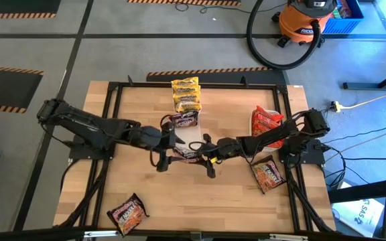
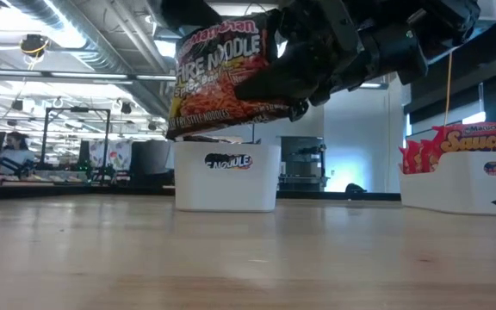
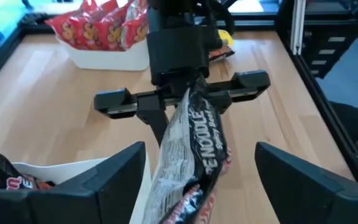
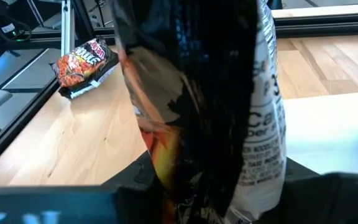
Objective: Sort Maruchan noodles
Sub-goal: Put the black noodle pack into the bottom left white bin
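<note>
A dark Maruchan Fire Noodle packet (image 2: pixel 226 73) hangs in the air over the table's middle (image 1: pixel 186 155). My right gripper (image 1: pixel 204 148) is shut on it, reaching in from the table's right. My left gripper (image 1: pixel 168 142) is open; in its wrist view its fingers (image 3: pixel 114 171) stand wide on either side of the packet's near end (image 3: pixel 194 143), and no touch shows. More dark packets (image 1: pixel 184 120) lie in the middle white tray (image 2: pixel 226 176), yellow ones (image 1: pixel 186 94) behind it, and red ones (image 1: pixel 267 120) in the right tray (image 2: pixel 463 185). My right gripper pinches the dark packet between its two fingers at the end turned to the table's right (image 3: pixel 188 99), coming in level from that side. The packet is lifted clear of the table, standing on edge with its printed face (image 2: pixel 222 60) toward the near edge.
Two loose dark-and-orange packets lie on the wood: one by the right frame rail (image 1: pixel 268 174), one near the front left (image 1: pixel 127 213). A black metal frame (image 1: pixel 112 120) borders the table. Bare wood lies in front of the trays (image 2: pixel 248 258).
</note>
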Tool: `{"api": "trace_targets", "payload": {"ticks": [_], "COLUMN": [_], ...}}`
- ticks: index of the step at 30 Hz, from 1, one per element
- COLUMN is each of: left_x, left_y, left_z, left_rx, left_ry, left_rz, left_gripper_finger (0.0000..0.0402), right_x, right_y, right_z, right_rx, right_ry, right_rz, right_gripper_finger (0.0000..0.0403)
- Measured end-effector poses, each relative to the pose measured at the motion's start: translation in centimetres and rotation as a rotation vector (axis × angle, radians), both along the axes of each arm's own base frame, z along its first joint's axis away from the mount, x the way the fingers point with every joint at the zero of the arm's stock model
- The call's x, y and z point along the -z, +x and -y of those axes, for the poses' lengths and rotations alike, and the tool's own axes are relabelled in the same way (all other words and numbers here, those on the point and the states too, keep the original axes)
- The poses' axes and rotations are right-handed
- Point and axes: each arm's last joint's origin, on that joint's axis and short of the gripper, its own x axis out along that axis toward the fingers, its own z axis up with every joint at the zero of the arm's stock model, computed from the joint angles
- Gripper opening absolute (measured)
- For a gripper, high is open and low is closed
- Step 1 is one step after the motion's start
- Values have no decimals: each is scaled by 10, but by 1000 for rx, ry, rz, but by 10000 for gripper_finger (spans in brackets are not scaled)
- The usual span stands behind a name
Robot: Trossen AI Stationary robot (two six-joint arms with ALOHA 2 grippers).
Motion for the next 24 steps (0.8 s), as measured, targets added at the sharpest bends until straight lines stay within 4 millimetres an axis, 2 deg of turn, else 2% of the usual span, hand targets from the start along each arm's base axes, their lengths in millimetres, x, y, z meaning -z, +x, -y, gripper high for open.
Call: {"api": "trace_targets", "payload": {"ticks": [5, 10, 16, 24], "left_x": [-9, -7, 0, 14], "left_y": [19, 43, 69, 79], "left_z": [-5, -9, -4, -5], "left_rx": [19, 10, 47, 4], "left_ry": [-2, -2, -14, 36], "left_rz": [-147, -315, -476, -575], "left_gripper_finger": [297, 295, 295, 295], "right_x": [0, 0, 0, 0], "right_y": [0, 0, 0, 0], "right_z": [0, 0, 0, 0], "right_rx": [1, 1, 1, 1], "right_ry": [3, 3, 3, 2], "right_rz": [1, 1, -1, -5], "right_gripper_finger": [139, 137, 139, 137]}}
